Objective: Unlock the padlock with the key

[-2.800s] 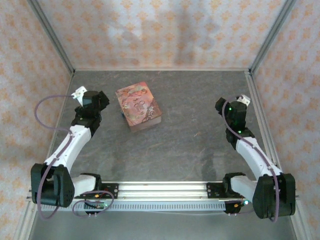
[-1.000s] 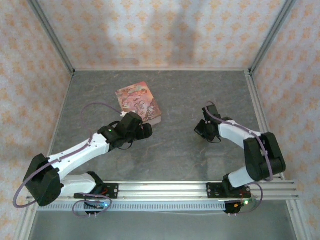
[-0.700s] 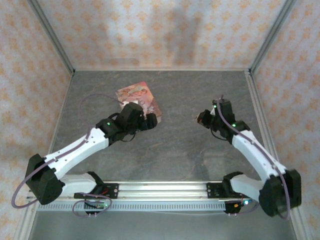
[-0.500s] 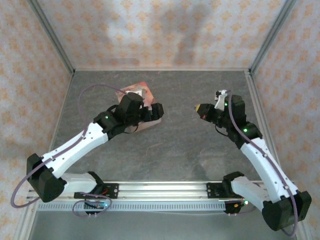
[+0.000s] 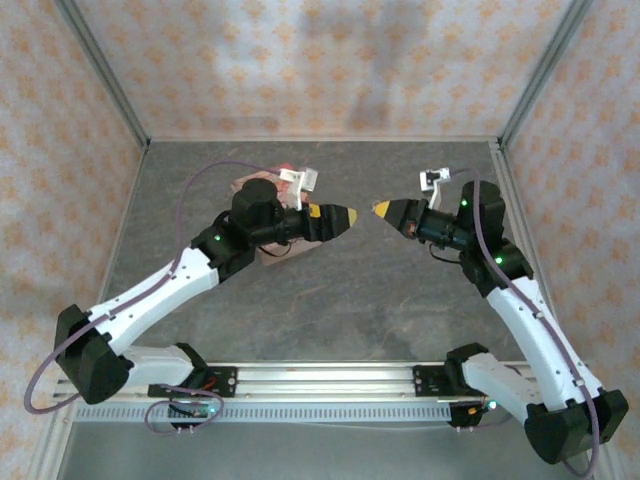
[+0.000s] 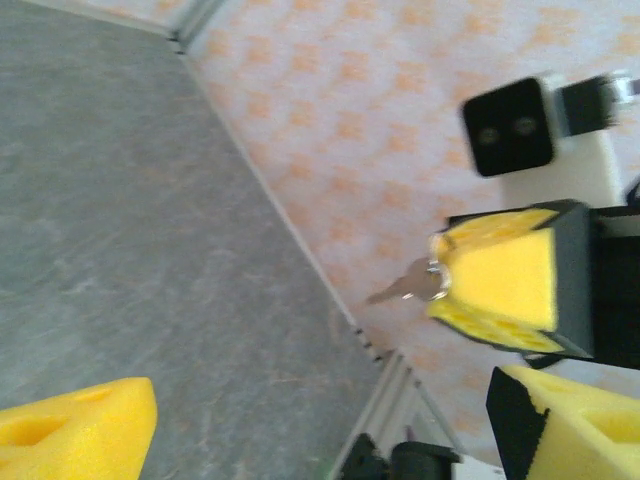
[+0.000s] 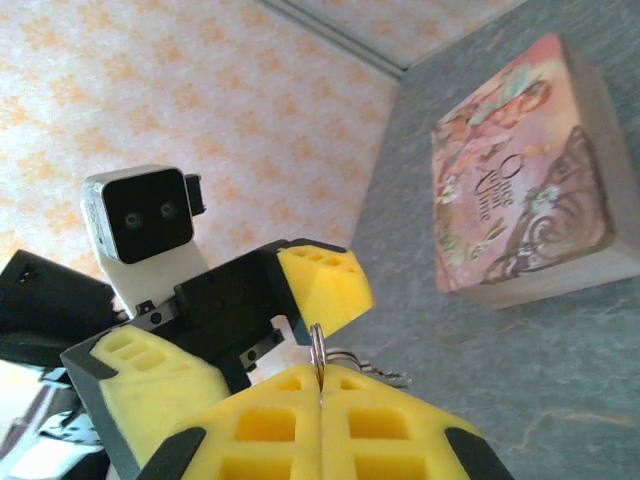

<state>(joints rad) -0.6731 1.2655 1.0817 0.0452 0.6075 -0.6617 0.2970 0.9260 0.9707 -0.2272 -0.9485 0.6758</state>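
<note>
Well, the right jaws pinch the key (image 6: 400, 288) up in the air, its thin end poking toward the left jaws (spread wide apart), which hang just across a small gap above the counter (image 5: 380, 300).

A pink-red floral rectangular box (image 7: 520, 215) lies flat on a grey stone-look table (image 5: 380, 290), below and just behind the left gripper (image 5: 338, 216), which partly hides it. Pale walls (image 5: 320, 60) with orange motifs and metal frame rails (image 5: 100, 75) stand beyond the gripper.
</note>
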